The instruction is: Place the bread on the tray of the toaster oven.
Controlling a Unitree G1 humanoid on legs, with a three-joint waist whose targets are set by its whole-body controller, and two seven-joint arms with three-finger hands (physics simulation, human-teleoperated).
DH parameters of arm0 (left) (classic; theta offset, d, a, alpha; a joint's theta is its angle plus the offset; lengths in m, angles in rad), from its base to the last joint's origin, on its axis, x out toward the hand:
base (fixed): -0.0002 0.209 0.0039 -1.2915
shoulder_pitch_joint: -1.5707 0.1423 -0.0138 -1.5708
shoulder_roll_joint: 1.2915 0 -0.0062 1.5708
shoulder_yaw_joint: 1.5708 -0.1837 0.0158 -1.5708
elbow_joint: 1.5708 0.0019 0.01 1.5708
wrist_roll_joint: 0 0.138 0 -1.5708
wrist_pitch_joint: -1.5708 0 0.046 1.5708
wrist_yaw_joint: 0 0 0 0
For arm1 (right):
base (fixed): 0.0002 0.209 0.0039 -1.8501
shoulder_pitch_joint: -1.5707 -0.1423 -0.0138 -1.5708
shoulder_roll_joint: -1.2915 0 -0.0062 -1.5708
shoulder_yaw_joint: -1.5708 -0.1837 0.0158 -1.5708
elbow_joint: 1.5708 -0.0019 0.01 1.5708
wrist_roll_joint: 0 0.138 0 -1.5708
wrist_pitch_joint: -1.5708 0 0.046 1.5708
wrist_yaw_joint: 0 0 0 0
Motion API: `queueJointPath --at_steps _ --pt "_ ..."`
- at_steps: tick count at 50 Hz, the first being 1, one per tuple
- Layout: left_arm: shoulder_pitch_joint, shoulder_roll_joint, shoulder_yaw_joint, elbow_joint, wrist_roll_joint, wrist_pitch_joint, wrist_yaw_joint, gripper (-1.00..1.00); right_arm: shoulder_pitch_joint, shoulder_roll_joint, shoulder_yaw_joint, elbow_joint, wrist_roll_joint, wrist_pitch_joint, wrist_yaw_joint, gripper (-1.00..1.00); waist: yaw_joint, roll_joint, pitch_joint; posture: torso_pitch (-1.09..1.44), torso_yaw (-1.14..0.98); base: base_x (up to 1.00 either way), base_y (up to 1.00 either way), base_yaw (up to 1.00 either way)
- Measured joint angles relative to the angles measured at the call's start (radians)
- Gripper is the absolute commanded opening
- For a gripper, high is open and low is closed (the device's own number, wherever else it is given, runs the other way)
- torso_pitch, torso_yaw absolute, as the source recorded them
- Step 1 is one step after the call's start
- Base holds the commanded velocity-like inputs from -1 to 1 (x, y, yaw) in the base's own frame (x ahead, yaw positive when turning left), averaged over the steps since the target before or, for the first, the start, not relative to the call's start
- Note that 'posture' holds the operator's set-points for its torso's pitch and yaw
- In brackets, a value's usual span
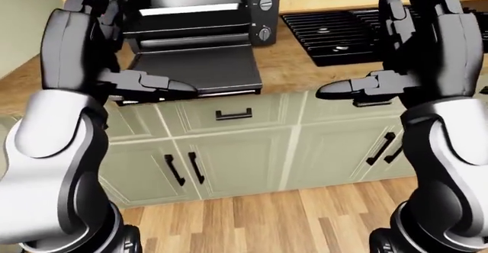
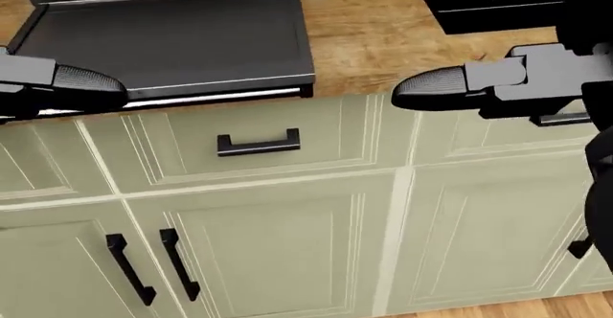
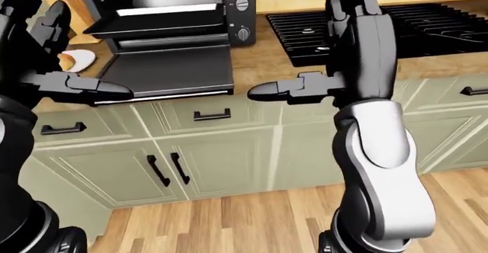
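Black toaster oven (image 1: 199, 18) stands on the wooden countertop (image 2: 374, 38), door (image 1: 194, 67) dropped flat and tray (image 3: 164, 18) slid out to receive the bread (image 3: 75, 60), which seems to lie beside it. Left hand (image 1: 149, 82) and right hand (image 3: 293, 89) hover released, empty, fingers outstretched.

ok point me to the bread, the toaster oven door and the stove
bread (image 3: 76, 60), right-eye view, its pale top
toaster oven door (image 1: 202, 67), left-eye view, middle of the open panel
stove (image 1: 343, 33), left-eye view, its black grate
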Motion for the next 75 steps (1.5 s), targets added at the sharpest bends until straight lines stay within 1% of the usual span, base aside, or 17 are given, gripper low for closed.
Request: queueJointPath --at_steps 2,6,15,17,21,25,28,32,44,46,50,53,57,63,66,69,75 --pt "-0.004 0.004 -0.001 0.001 -0.003 0.008 -0.004 1.00 -0.005 0.000 0.003 0.007 0.000 0.002 0.001 1.00 0.001 0.047 -0.008 0.00 0.00 0.07 0.45 0.00" --pt "0.020 0.008 0.020 0.007 0.008 0.031 -0.002 1.00 0.013 0.018 0.029 0.013 0.011 0.013 0.009 1.00 0.020 0.026 0.006 0.00 0.00 0.08 0.46 0.00" --pt "-0.007 0.028 0.020 -0.016 0.012 0.033 -0.008 1.00 -0.002 0.008 0.003 -0.019 0.015 0.005 0.002 1.00 0.018 -0.068 0.006 0.00 0.00 0.08 0.46 0.00" --pt "-0.003 0.026 0.017 -0.020 0.012 0.037 -0.013 1.00 0.007 0.005 -0.005 -0.019 0.018 0.005 -0.002 1.00 0.007 -0.054 0.013 0.00 0.00 0.08 0.46 0.00" --pt "-0.012 0.042 0.011 -0.015 0.002 0.068 -0.032 1.00 0.009 0.001 -0.010 0.008 0.018 0.032 -0.013 1.00 0.003 -0.074 -0.005 0.00 0.00 0.07 0.46 0.00" --pt "-0.039 0.067 0.053 -0.046 0.003 0.074 -0.034 1.00 -0.022 -0.013 -0.021 -0.017 0.031 0.024 -0.016 1.00 0.002 -0.030 0.000 0.00 0.00 0.07 0.46 0.00" --pt "-0.043 0.077 0.067 -0.063 0.001 0.080 -0.028 1.00 -0.032 -0.017 -0.024 -0.020 0.039 0.021 -0.024 1.00 0.001 0.040 -0.005 0.00 0.00 0.07 0.46 0.00" --pt "-0.012 0.070 0.071 -0.042 0.002 0.093 -0.014 1.00 -0.017 -0.005 0.009 -0.011 0.060 0.036 -0.022 1.00 0.020 0.030 0.009 0.00 0.00 0.08 0.45 0.00" --pt "-0.015 0.071 0.061 -0.045 -0.007 0.069 -0.005 1.00 -0.013 -0.009 -0.010 -0.034 0.063 0.011 -0.028 1.00 0.012 -0.075 0.018 0.00 0.00 0.24 0.35 0.00" --pt "-0.009 0.062 0.052 -0.049 -0.010 0.068 -0.005 1.00 -0.005 -0.013 -0.019 -0.031 0.065 0.015 -0.032 1.00 -0.001 -0.050 0.021 0.00 0.00 0.20 0.20 0.00" --pt "-0.004 0.059 0.031 -0.039 -0.024 0.073 -0.016 1.00 0.005 -0.017 -0.029 -0.020 0.062 0.031 -0.044 1.00 -0.001 -0.044 0.004 0.00 0.00 0.18 0.10 0.00" --pt "-0.013 0.063 0.042 -0.040 -0.017 0.063 -0.012 1.00 -0.013 -0.021 -0.025 -0.034 0.068 0.017 -0.043 1.00 -0.002 0.007 0.012 0.00 0.00 0.18 0.00 0.00" --pt "0.003 0.069 0.062 -0.028 0.002 0.075 -0.004 1.00 0.007 -0.008 0.008 -0.030 0.084 0.012 -0.033 1.00 0.023 0.025 0.022 0.00 0.00 0.19 0.00 0.00" --pt "-0.022 0.080 0.055 -0.051 0.003 0.068 -0.012 1.00 -0.014 -0.016 -0.023 -0.038 0.084 0.012 -0.042 1.00 0.024 -0.016 0.012 0.00 0.00 0.10 0.00 0.00" --pt "-0.028 0.081 0.059 -0.047 0.005 0.056 -0.015 1.00 -0.021 -0.021 -0.024 -0.043 0.087 0.002 -0.052 1.00 0.038 -0.070 0.025 0.00 0.00 0.00 0.00 0.00" --pt "-0.008 0.068 0.045 -0.030 0.002 0.070 -0.020 1.00 -0.007 -0.025 -0.023 -0.029 0.091 0.016 -0.055 1.00 0.034 -0.054 0.039 0.00 0.00 0.00 0.00 0.00" --pt "-0.018 0.074 0.042 -0.031 -0.004 0.080 -0.027 1.00 -0.010 -0.036 -0.025 -0.028 0.089 0.039 -0.061 1.00 0.024 -0.037 0.024 0.00 0.00 0.00 0.02 0.00"
